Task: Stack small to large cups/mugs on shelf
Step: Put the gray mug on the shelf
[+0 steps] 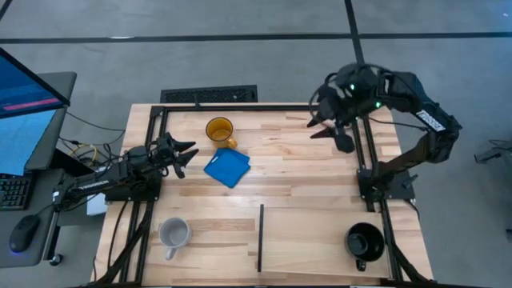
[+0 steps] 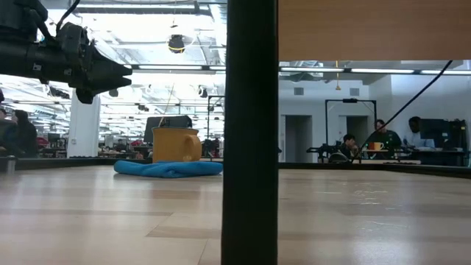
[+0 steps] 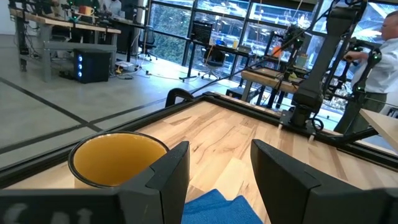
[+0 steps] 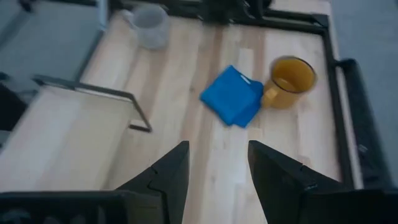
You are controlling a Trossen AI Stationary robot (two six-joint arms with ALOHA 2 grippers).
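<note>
the shelf (image 1: 320, 240) holds only the black mug (image 1: 364, 239), at its outer end away from the divider (image 1: 261, 237). the amber mug (image 1: 219, 130) stands beyond the divider beside the blue square (image 1: 227, 167), nearest the left hand (image 1: 186, 154), which points toward it, fingers apart. the grey mug (image 1: 173, 234) sits across the divider. the right hand (image 1: 330, 127) hovers high, fingers apart.

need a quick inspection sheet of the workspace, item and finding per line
surface: light wooden table, black frame rails along its edges
job's things: yellow mug at the far side; grey mug near left; black mug near right, beyond the black divider strip
clutter: blue cloth beside the yellow mug
grippers: left gripper open, empty, facing the yellow mug; right gripper open, empty, raised over the far right
cables: bundle left of the table
surroundings: monitor, keyboard, mouse at left; people at desks behind
</note>
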